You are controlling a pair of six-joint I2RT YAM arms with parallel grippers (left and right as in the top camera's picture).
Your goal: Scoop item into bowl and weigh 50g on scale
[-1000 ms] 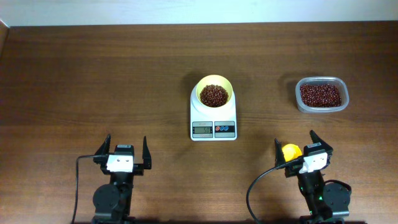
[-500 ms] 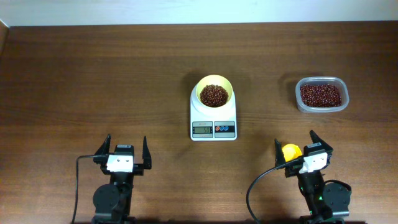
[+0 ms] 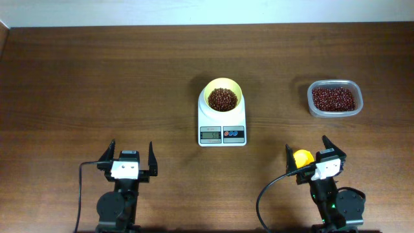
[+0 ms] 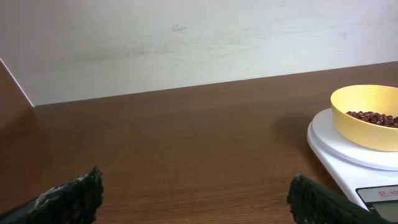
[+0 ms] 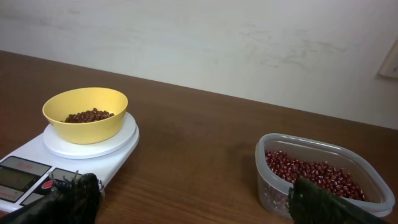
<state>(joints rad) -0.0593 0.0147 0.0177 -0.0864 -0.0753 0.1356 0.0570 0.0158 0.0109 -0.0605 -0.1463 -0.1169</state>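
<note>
My overhead camera looks straight down from high up, taking in the whole table (image 3: 97, 77), with the left arm (image 3: 119, 200) and right arm (image 3: 333, 202) at the bottom edge. The left wrist camera sits low, facing the back wall (image 4: 186, 43), with the scale (image 4: 336, 142) and bowl (image 4: 367, 130) at far right. The right wrist camera faces likewise, showing them at left and the tub (image 5: 266, 180) at lower right. All three views share scale and bowl.

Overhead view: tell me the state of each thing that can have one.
bowl: on the scale, partly filled with beans.
scale: carrying the bowl, display unreadable.
clear tub: lidless, holding beans.
left pincer: open, empty.
right pincer: open.
yellow scoop: on the table below the right pincer, not clamped.
</note>
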